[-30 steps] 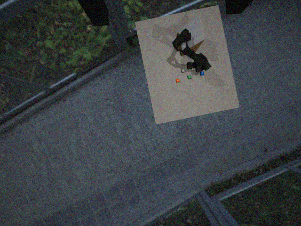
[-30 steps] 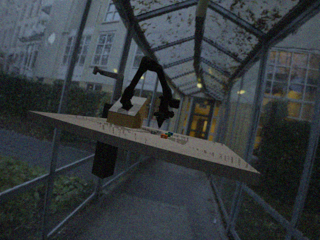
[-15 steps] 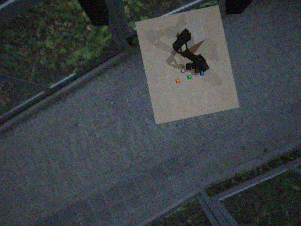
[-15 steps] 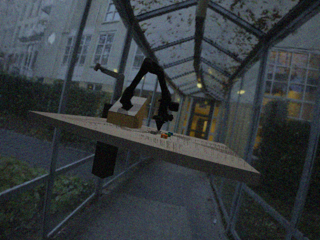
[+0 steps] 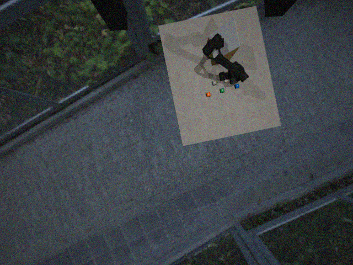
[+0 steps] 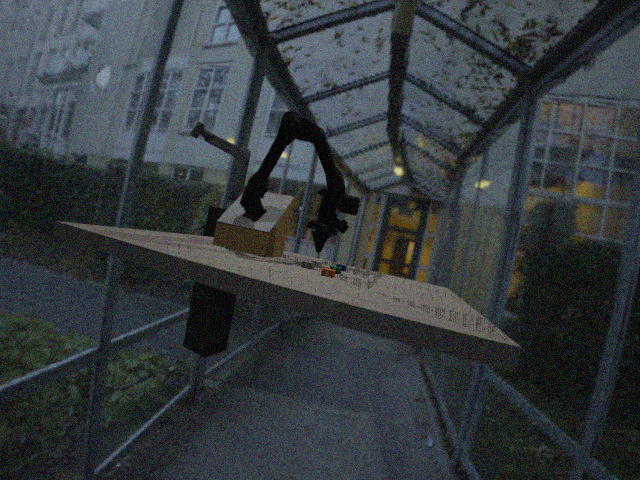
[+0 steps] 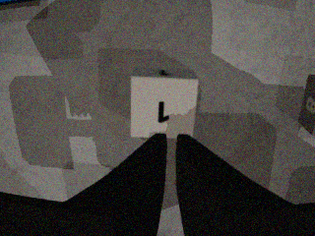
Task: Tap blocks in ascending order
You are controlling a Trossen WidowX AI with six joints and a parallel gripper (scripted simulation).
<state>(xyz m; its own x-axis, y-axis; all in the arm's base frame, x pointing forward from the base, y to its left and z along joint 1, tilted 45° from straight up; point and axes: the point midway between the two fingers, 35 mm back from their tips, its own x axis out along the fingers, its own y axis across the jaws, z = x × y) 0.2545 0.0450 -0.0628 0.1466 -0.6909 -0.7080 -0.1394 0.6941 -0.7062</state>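
Observation:
A white block marked 1 lies on the table just ahead of my fingertips in the wrist view. My gripper is shut and empty, and hangs above this block, clear of the table. A grey block is cut off by the right edge. An orange block lies farther off, outside the wrist view.
The blocks lie on a tan table. The arm's base stands on a wooden box at the back of the table. Metal shelter posts and a glass roof surround the table.

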